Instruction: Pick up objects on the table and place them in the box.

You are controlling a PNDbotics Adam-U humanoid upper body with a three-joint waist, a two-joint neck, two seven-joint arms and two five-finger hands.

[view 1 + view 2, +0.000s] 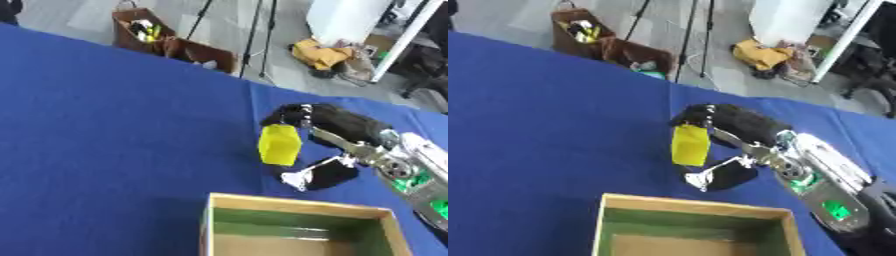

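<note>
The right hand (328, 145) comes in from the right side of the blue worktop (114, 130), with its fingers curled over the far side of a yellow block-shaped object (280, 144) and its thumb (306, 176) standing clear on the near side, so the object lies between them, not yet gripped. Whether the object has cleared the surface of the cloth I cannot tell. It sits just beyond the far rim of the wooden box (297, 206), slightly left of the box's middle, and apart from the wood. That placement reads as a grasp about to close: the object is to be gripped from the sides so it can be let fall straight down, and it lies close to the box so that only a short pull towards the near edge remains. The box is open at the top, its green-lined walls and pale floor showing, and nothing can be made out inside the part that shows. The left hand shows in neither view.
</note>
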